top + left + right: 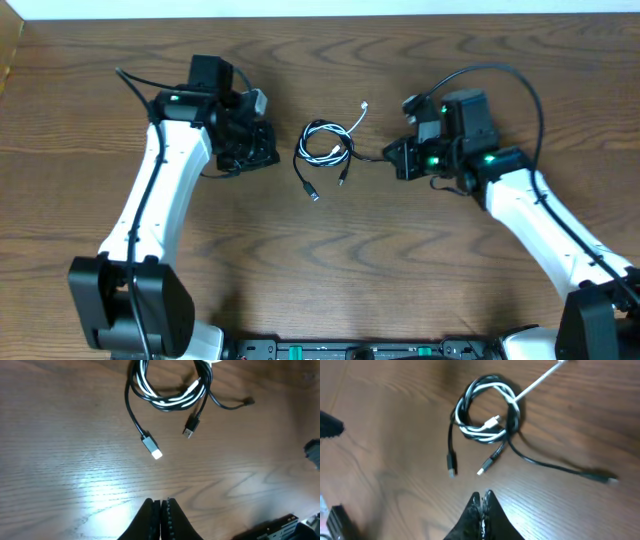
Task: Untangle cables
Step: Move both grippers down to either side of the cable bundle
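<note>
At the bottom of each wrist view, the left jaws and the right jaws are seen clenched on nothing, with bare table (350, 270) beneath. Further up, loose plug ends (152, 449) are trailed free. Beyond them, the black cable (487, 379) and white cable (535, 382) are wound together in a small coil, mid-frame overhead. The cords are judged light, limp and thin, so a free tail just behind a plug is best taken.

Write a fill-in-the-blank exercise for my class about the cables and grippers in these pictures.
The cables lie ____ the left gripper and the right gripper.
One cable is black, the other ____.
Both grippers are ____ and hold nothing.
The table is made of ____.
Missing words: between; white; shut; wood.
</note>
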You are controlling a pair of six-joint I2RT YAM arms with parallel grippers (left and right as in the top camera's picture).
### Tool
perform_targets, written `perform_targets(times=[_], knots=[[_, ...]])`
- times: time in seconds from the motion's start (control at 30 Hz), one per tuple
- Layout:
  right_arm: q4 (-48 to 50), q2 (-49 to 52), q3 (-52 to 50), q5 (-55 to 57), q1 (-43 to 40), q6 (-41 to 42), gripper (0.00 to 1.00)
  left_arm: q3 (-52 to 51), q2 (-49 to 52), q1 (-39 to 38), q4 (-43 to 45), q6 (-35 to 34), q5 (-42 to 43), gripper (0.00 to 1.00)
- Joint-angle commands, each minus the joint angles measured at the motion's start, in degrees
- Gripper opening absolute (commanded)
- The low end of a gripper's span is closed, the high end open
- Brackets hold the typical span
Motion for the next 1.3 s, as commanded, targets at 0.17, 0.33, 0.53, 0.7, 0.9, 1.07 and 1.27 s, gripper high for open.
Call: perform_targets(times=[0.17,0.33,0.53,0.7,0.9,1.07,1.27], knots=[[9.2,0.1,-6.1,9.9,6.1,6.5,0.52,-0.3,4.1,-2.4,2.5,-0.3,-0.7,0.22],[12.8,0.1,-6.8,17.4,8.3,7.8,0.61,-0.3,4.7,-2.5,6.8,-2.9,-0.7,0.44],[17.6,2.9,-6.8,21.5,8.8,11.9,0.65,-0.3,4.7,-2.5,10.9,-5.8,-4.5,0.50],[23.2,10.4,-6.8,21.4,9.1,14.3,0.75,-0.3,4.7,-2.5,11.3,-7.3,-7.8,0.51],[33.4,21.9,-6.8,20.1,9.3,18.1,0.81,-0.3,4.8,-2.5,12.1,-7.4,-8.1,0.54],[37.1,24.4,-6.8,18.5,9.3,18.0,0.72,-0.3,4.9,-2.5,12.6,-7.4,-8.1,0.55],[37.7,24.4,-6.8,11.8,9.3,18.0,0.11,-0.3,5.6,-2.5,12.4,-7.4,-8.1,0.55]])
